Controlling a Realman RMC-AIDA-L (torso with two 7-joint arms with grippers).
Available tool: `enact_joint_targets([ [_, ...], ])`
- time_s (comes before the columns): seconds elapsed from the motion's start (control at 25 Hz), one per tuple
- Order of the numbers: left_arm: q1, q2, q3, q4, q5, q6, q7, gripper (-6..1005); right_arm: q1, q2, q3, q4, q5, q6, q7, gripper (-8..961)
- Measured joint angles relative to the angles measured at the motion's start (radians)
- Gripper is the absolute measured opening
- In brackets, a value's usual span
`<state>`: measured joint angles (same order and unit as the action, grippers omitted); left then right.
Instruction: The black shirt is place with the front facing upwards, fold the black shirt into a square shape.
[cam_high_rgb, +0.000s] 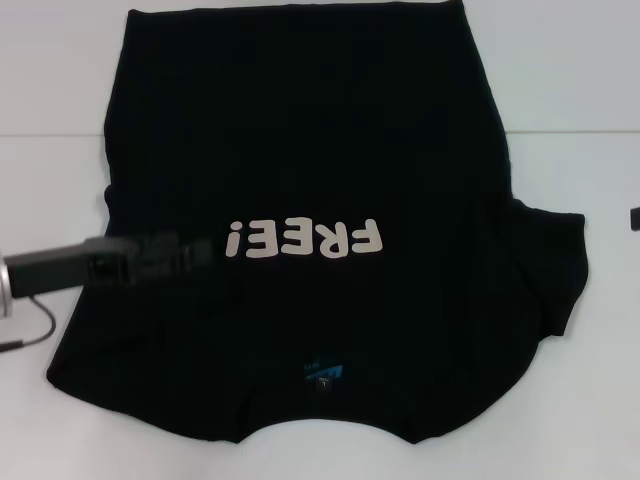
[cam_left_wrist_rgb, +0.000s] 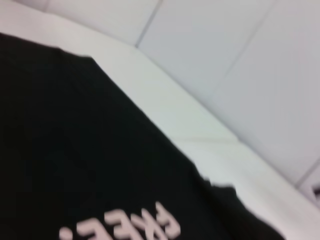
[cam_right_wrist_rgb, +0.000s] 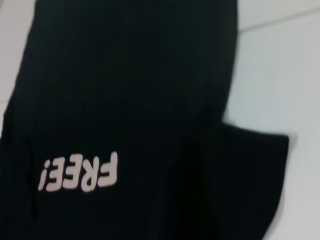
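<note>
The black shirt lies spread front-up on the white counter, collar toward the robot and hem at the far side. Cream block letters spelling "FREE!" run across the chest; from the head view they read upside down. The same lettering shows in the right wrist view and partly, blurred, in the left wrist view. Just inside the collar sits a small blue neck label with a tiny dark tab under it; nothing printed on it can be read.

On the robot's left side the sleeve appears folded in over the body of the shirt, so that edge runs fairly straight. The sleeve on the robot's right still lies flat, spread out on the counter.

The left end effector reaches in low from the left edge, over the shirt just beside the "!" of the lettering; dark against dark cloth, so I cannot tell whether it is released or clenched. A thin cable loops on the counter beneath the arm. A small dark piece at the right edge of the head view is too cropped to identify.
</note>
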<state>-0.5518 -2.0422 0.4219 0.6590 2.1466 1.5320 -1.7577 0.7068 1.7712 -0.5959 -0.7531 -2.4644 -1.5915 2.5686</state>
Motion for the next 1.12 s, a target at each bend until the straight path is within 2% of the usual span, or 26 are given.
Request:
enact_joint_targets([
  [0.32,-0.023,-0.005,0.000,-0.003,-0.080,-0.020,-0.015,832,-0.005,0.018,-0.008,0.042,-0.019,-0.005,0.027,895],
  [0.76,-0.014,-0.013,0.001,-0.014,-0.087,-0.090,-0.010,826,-0.008,0.065,-0.005,0.155,-0.041,0.113,0.027,885],
  [1.12,-0.012,-0.014,0.003,-0.018,-0.084,-0.116,-0.010,824,0.004,0.099,-0.013,0.175,-0.040,0.167,0.047,878],
])
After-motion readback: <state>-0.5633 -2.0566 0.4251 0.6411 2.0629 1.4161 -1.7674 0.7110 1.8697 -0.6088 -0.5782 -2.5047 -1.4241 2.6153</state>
